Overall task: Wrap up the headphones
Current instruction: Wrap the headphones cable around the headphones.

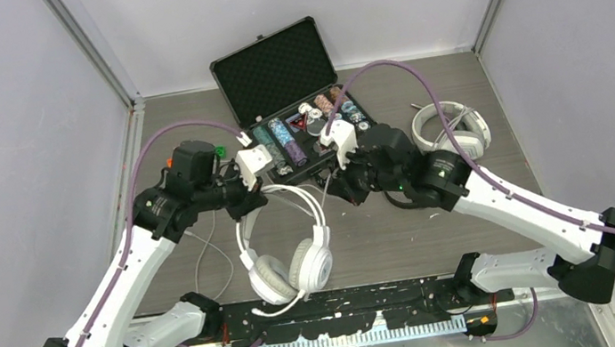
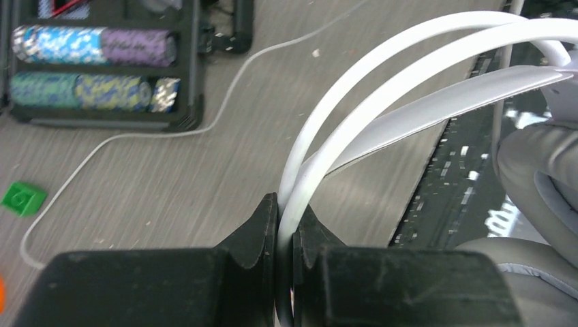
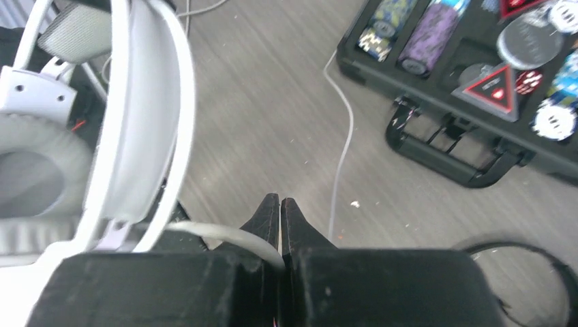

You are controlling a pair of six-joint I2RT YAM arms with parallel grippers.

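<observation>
The bulky white-grey headphones (image 1: 291, 270) hang in the air over mid-table, held up by my left gripper, ear cups toward the near edge and headband (image 1: 288, 191) arching away. My left gripper (image 1: 256, 203) is shut on the thin white headband wires (image 2: 354, 102) at the band's left side, with the grey ear cushion (image 2: 538, 170) to the right. My right gripper (image 1: 341, 192) sits just right of the band, shut on the headphones' white cable (image 3: 211, 233), which curves in from the ear cup (image 3: 41, 170). More of that cable (image 1: 212, 258) trails over the table at left. A second white pair of headphones (image 1: 450, 128) lies at back right.
An open black case (image 1: 289, 95) of poker chips (image 2: 88, 68) stands at the back centre, its handle (image 3: 450, 157) facing the grippers. A small green block (image 2: 24, 199) lies left of the case. A thin black loop (image 3: 538, 266) rests on the table by my right gripper.
</observation>
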